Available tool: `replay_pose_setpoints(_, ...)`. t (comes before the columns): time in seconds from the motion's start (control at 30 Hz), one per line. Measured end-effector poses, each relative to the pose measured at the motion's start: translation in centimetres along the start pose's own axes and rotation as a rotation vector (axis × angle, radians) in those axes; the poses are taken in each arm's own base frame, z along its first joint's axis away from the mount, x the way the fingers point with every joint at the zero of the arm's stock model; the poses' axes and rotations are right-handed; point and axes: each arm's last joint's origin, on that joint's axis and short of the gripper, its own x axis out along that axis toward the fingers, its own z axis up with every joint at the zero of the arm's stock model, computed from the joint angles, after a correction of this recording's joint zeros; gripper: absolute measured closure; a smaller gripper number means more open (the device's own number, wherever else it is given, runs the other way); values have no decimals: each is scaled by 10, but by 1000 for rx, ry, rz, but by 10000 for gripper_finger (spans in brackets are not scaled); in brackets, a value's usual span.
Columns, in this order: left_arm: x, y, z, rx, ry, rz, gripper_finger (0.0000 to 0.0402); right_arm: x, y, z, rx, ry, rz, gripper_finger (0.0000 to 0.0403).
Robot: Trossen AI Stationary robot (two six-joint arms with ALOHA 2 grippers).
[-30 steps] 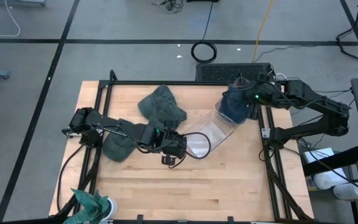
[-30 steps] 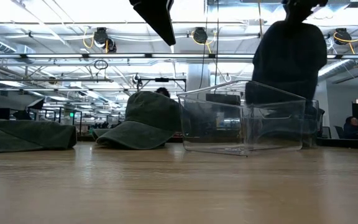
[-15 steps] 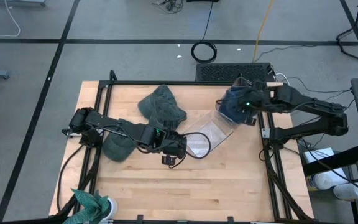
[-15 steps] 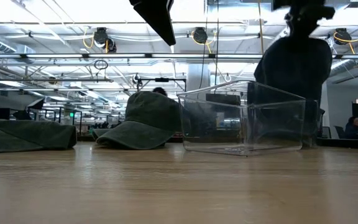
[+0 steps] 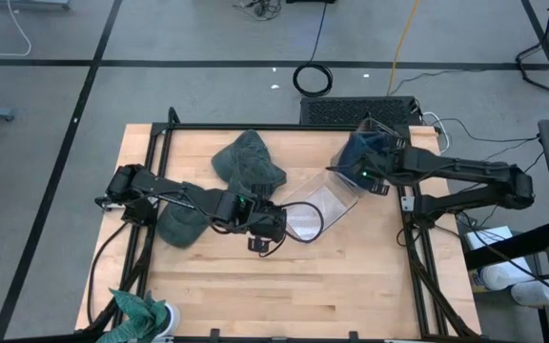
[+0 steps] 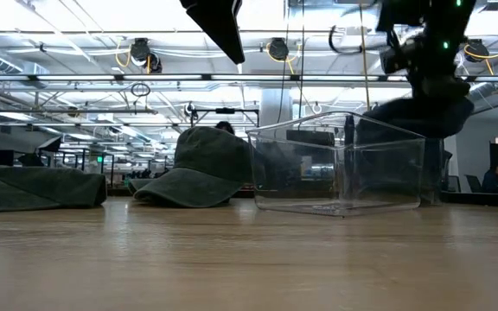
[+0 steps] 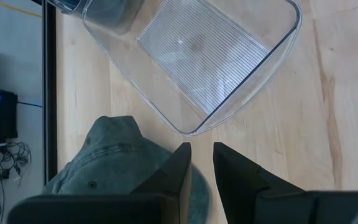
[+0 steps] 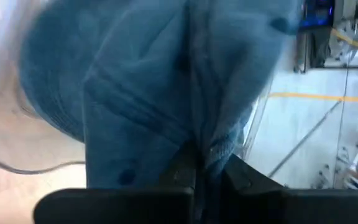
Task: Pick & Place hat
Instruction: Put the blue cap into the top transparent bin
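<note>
Table (image 5: 351, 276) of pale wood planks, bare across its near half; a black frame runs round its edges. At the near left corner, a teal cloth (image 5: 136, 310) bunched by the edge.

Left gripper (image 5: 267, 246) hangs near the table's middle, fingers narrowly parted and holding nothing. In its wrist view the fingers (image 7: 173, 171) sit above the edge of a green hat (image 7: 114, 162) and close to the near end of a clear plastic bin (image 7: 222, 68). A second green hat (image 5: 248, 162) lies nearer and farther left, flat on the wood in the low view.

The bin (image 5: 317, 205) rests on the wood, slanting from centre toward the back right corner, ribbed floor bare at the near end.

Right gripper (image 5: 362, 174) is over the far end of the bin, fingers pinched on a fold of the blue hat (image 5: 358, 157). The blue hat (image 8: 160, 93) hangs bunched from it, its lower part inside the bin's far end per the low view (image 6: 413, 117).

Beyond the table: grey floor marked with dark lines, a coiled black cable (image 5: 314, 78), a yellow cord (image 5: 403, 43). Low view shows a hall with ceiling pipes and fluorescent lights behind.
</note>
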Motion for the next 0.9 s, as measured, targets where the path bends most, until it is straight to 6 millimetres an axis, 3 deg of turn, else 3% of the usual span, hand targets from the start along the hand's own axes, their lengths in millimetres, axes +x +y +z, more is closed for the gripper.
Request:
replay_pose_setpoints(0.23,0,0,0,0,-1,0,325,46,18,-10,44,64,47,396)
replay_pose_setpoints(0.37,0,0,0,-2,-2,0,325,61,21,-16,100,93,98,395)
replay_pose_setpoints(0.6,2,4,1,-12,-7,4,325,59,15,-18,147,112,21,319)
replay_pose_setpoints(0.9,3,6,1,-20,-7,7,325,33,-5,-17,278,51,32,219)
